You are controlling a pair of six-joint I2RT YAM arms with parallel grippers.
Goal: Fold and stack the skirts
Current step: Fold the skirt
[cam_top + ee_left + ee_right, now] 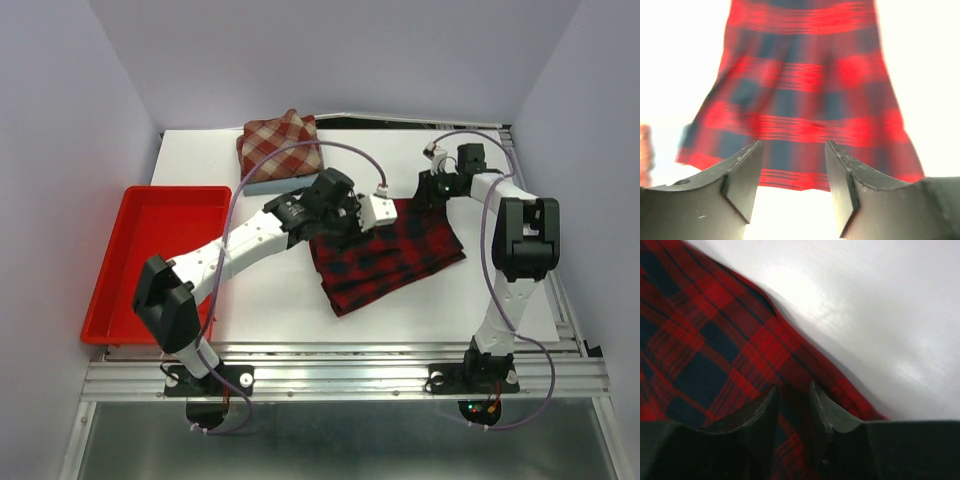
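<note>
The red and navy plaid skirt (390, 255) lies folded in the middle of the table. My left gripper (345, 215) hovers over its left edge, open, with nothing between the fingers; in the left wrist view the plaid skirt (805, 95) spreads out ahead of the left gripper (792, 165). At the skirt's far right corner, my right gripper (432, 192) is closing on a ridge of the plaid skirt (715, 340), and the cloth fills the gap in the right gripper (793, 387). The folded brick-red and cream check skirt (278, 140) rests at the back on a light blue skirt (268, 186).
A red plastic tray (160, 250) sits at the table's left edge beside the left arm. White table (270, 300) shows in front of the plaid skirt. Purple cables loop above both arms.
</note>
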